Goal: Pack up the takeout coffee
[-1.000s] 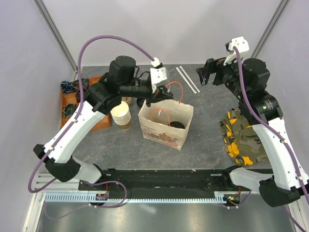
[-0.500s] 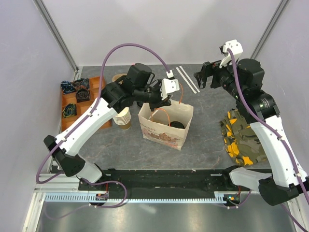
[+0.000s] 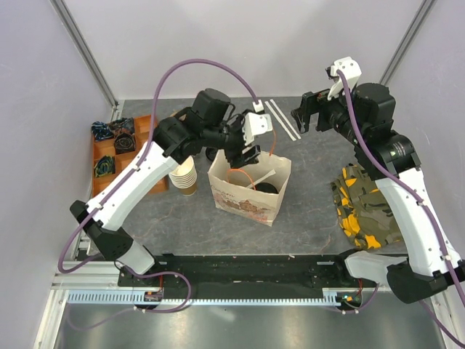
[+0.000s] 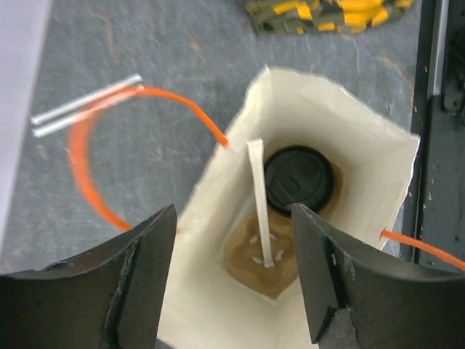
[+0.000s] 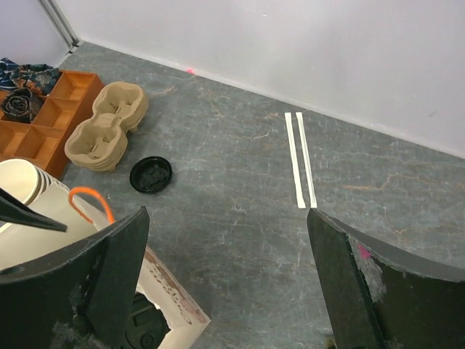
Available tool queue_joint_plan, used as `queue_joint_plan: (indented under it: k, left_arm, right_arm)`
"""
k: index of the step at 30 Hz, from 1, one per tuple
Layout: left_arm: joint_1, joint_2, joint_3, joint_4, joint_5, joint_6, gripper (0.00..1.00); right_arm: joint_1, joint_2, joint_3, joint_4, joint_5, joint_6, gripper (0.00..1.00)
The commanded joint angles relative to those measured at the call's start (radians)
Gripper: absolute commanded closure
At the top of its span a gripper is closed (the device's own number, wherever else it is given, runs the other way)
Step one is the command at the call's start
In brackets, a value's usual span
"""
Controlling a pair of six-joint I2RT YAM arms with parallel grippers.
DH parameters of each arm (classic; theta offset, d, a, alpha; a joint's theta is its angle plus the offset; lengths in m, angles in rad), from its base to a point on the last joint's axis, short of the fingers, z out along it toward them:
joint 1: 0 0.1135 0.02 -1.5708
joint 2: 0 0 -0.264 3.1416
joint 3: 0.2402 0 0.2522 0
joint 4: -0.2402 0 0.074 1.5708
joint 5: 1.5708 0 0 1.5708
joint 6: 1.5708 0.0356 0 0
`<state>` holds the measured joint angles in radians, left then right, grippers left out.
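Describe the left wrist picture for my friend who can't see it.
Looking straight down into an open paper bag: the takeout coffee with its black lid sits at the bottom, a white straw beside it. The left gripper hangs open above.

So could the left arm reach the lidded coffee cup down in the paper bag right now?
Probably yes. The left gripper hangs open right over the open mouth of the bag, with the takeout coffee in plain sight below. Only the wrapped straw leaning beside it might get nudged.
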<state>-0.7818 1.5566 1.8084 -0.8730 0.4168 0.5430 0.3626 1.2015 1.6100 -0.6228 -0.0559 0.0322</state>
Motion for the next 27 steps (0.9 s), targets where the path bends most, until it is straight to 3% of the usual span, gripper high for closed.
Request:
queue_joint_plan:
  k: [1, 7, 10, 13, 18, 21, 25, 27]
  left_arm:
    - [0.012, -0.003, 0.166, -0.018, 0.004, -0.043, 0.26]
    - [0.071, 0.006, 0.288, -0.024, 0.043, -0.138, 0.22]
    - [0.185, 0.031, 0.371, -0.017, 0.15, -0.288, 0.21]
    - [0.314, 0.036, 0.42, 0.024, 0.206, -0.42, 0.01]
    - [0.505, 0.0, 0.358, 0.054, 0.217, -0.553, 0.0]
    - [0.665, -0.009, 0.303, 0.051, 0.321, -0.666, 0.0]
    - [0.847, -0.035, 0.168, 0.028, 0.404, -0.713, 0.0]
    - [0.884, -0.047, 0.112, 0.01, 0.43, -0.7, 0.0]
  right_arm:
    - [-0.002, 0.016, 0.073, -0.003, -0.013, -0.006, 0.02]
    - [-0.002, 0.036, 0.094, 0.008, -0.035, 0.005, 0.02]
    - [-0.002, 0.049, 0.114, 0.006, -0.038, 0.002, 0.02]
    - [-0.004, 0.061, 0.126, 0.006, -0.03, 0.008, 0.02]
    - [-0.004, 0.064, 0.108, -0.008, -0.041, 0.055, 0.02]
    - [-0.019, 0.032, 0.044, -0.006, -0.035, 0.066, 0.02]
    - [-0.05, -0.023, -0.033, -0.031, -0.006, 0.055, 0.02]
    - [-0.073, -0.046, -0.094, -0.038, 0.004, 0.052, 0.02]
